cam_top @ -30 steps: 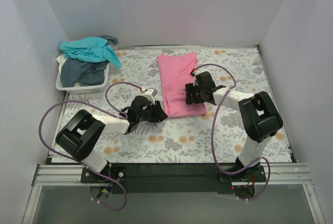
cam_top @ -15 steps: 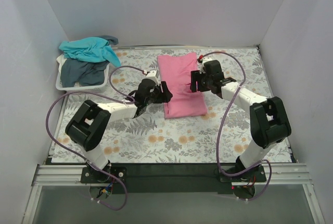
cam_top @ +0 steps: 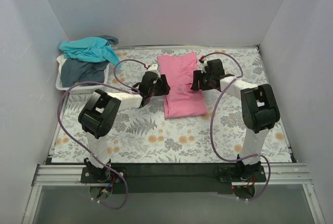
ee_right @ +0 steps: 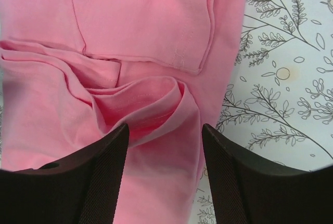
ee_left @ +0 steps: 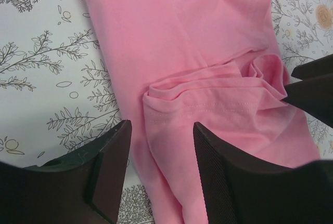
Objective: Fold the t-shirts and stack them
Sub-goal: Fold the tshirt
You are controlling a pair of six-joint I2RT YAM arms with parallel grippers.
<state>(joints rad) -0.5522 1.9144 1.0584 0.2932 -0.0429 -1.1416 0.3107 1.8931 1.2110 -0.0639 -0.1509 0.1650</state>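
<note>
The pink t-shirt (cam_top: 179, 91) lies as a long folded strip in the middle of the table. My left gripper (cam_top: 159, 86) is open at its left edge; in the left wrist view the gripper (ee_left: 161, 154) straddles the pink cloth (ee_left: 182, 37) just below a bunched fold. My right gripper (cam_top: 199, 81) is open at the right edge; its wrist view shows the gripper (ee_right: 164, 154) over a rolled fold of the pink shirt (ee_right: 140, 21). The teal t-shirt (cam_top: 88, 49) and the grey-blue t-shirt (cam_top: 83, 71) lie in the basket.
The white plastic basket (cam_top: 69, 87) stands at the back left on the floral tablecloth (cam_top: 156, 135). White walls close the table at the back and both sides. The right gripper's dark fingertips (ee_left: 312, 86) show at the right edge of the left wrist view.
Both grippers have moved away from me along the pink shirt, the left from beside its near corner to its left edge, the right from its near half to its right edge.
</note>
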